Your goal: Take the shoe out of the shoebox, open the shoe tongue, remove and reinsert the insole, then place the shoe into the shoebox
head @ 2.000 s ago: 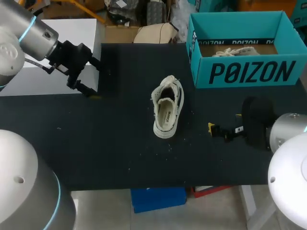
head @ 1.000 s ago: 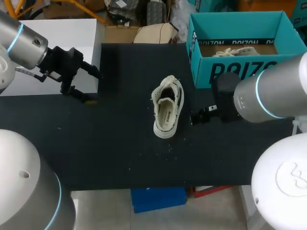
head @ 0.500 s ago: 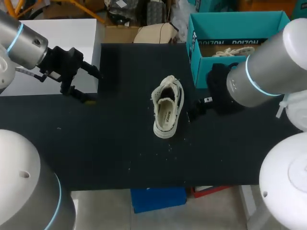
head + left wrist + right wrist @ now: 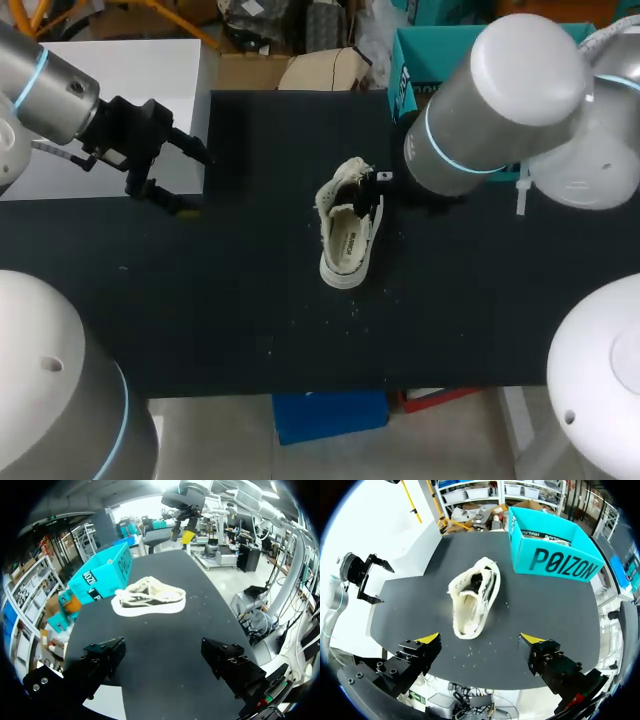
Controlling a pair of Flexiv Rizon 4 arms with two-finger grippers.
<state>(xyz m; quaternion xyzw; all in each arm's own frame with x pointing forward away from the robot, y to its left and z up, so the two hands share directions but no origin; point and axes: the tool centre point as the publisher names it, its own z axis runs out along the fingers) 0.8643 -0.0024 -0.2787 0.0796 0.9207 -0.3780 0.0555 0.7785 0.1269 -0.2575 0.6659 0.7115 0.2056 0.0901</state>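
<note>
A white low sneaker [image 4: 349, 226] lies on its sole in the middle of the black table, insole [image 4: 346, 242] showing inside. The teal shoebox [image 4: 411, 58] at the back right is mostly hidden by my right arm; a second shoe lies in it [image 4: 543, 535]. My right gripper [image 4: 376, 184] hangs over the sneaker's laced end. In its wrist view it is open [image 4: 480, 639], high above the sneaker [image 4: 472, 597], with nothing between the fingers. My left gripper [image 4: 189, 180] stands open at the table's left edge, far from the sneaker [image 4: 149, 596]. Its black fingers [image 4: 100, 660] are empty.
A white block [image 4: 160, 75] stands off the table's back left corner, right by the left gripper. The shoebox [image 4: 552, 550] sits open-topped behind and to the right of the sneaker. Small white crumbs [image 4: 352, 305] dot the mat in front of the sneaker.
My right arm has swung from the table's front right up and leftward to over the sneaker, its elbow now covering the box. The left arm drew back slightly, then held still.
</note>
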